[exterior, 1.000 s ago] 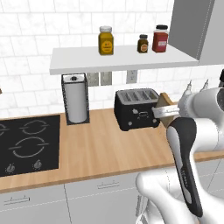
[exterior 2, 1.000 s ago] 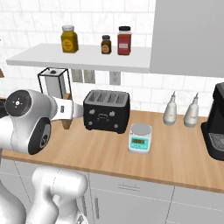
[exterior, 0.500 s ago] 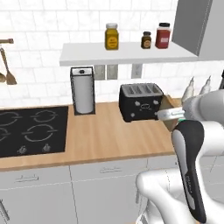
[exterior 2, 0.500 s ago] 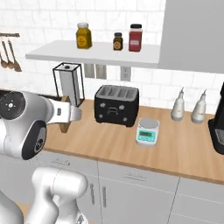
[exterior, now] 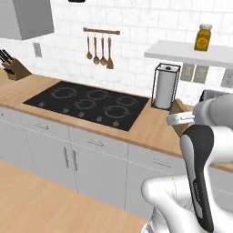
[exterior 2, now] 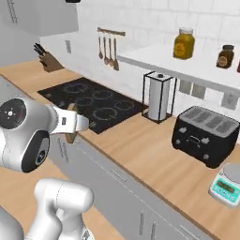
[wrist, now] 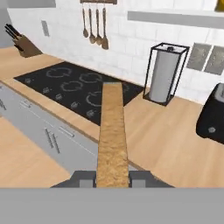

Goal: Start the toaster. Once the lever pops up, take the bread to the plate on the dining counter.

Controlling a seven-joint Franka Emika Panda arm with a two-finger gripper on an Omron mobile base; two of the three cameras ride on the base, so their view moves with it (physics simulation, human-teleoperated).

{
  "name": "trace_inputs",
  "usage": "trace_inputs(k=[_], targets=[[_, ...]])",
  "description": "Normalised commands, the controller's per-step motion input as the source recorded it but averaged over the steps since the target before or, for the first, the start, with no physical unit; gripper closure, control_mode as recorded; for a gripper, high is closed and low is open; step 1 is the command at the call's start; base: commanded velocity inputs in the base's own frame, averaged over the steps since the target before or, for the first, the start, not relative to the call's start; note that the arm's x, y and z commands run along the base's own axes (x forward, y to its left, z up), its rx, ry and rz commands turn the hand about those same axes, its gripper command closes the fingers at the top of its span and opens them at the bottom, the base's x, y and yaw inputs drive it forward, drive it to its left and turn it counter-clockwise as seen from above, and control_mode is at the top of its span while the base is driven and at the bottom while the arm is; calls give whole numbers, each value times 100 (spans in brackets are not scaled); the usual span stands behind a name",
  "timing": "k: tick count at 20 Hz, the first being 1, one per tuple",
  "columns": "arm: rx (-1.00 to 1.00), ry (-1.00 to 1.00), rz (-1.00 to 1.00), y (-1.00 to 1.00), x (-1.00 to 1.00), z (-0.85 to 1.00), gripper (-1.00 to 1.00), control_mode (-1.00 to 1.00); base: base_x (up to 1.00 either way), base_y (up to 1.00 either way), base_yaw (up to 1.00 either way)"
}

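Note:
My gripper [wrist: 113, 177] is shut on the bread [wrist: 113, 131], a thin tan slice seen edge-on that reaches forward from between the fingers. From the left base view the bread [exterior: 179, 108] pokes up at the gripper [exterior: 178, 119] beside my forearm. In the right base view the gripper [exterior 2: 76, 123] holds the bread [exterior 2: 70, 109] over the counter's front edge. The black toaster [exterior 2: 206, 136] stands on the wall counter to the right, its slots empty; its edge [wrist: 213, 116] shows at the right of the hand view. The plate and the dining counter are out of view.
A black cooktop [exterior: 88, 103] is set into the wood counter [exterior 2: 154, 159]. A paper towel holder [exterior: 164, 86] stands beside it. A knife block [exterior: 16, 70] sits far left, utensils [exterior: 98, 45] hang on the wall, jars [exterior 2: 183, 43] stand on the shelf, a small scale [exterior 2: 227, 186] lies right of the toaster.
The whole picture has swung: the base has turned left, bringing cooktop, utensils and knife block into view and the toaster to the right. The gripper still holds the bread.

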Motion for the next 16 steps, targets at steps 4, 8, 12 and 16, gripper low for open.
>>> trace_inputs(k=[4,8,12,16], targets=[[0,0,0,0,0,0,100,100,-20,0,100],[0,0,0,0,0,0,100,100,-18,0,100],[0,0,0,0,0,0,100,100,-18,0,100],[0,0,0,0,0,0,100,100,-17,0,100]])
